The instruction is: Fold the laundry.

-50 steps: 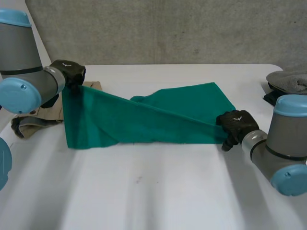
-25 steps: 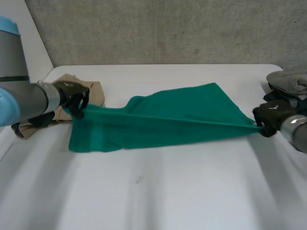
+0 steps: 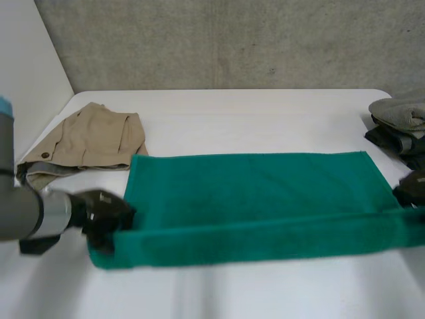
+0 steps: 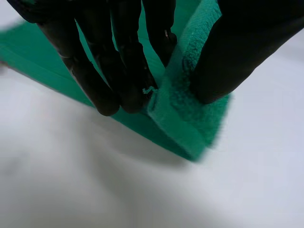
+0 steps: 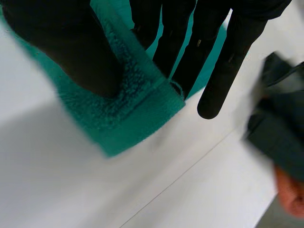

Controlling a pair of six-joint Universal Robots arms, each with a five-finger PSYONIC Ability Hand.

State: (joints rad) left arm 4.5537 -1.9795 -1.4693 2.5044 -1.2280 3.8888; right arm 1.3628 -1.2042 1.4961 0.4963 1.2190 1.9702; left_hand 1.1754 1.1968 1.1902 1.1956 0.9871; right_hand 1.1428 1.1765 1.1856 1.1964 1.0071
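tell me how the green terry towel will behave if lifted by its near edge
Probably floppy: the green terry towel bends up in a soft fold between the left robot hand and right robot hand, so its middle would likely droop. Its fuzzy pile looks grippy, so it probably won't slip from a pinch.

left hand: black, matte fingers, thick thumb | left arm: grey tube, silver ring next to left hand | right hand: black, slim rounded fingers
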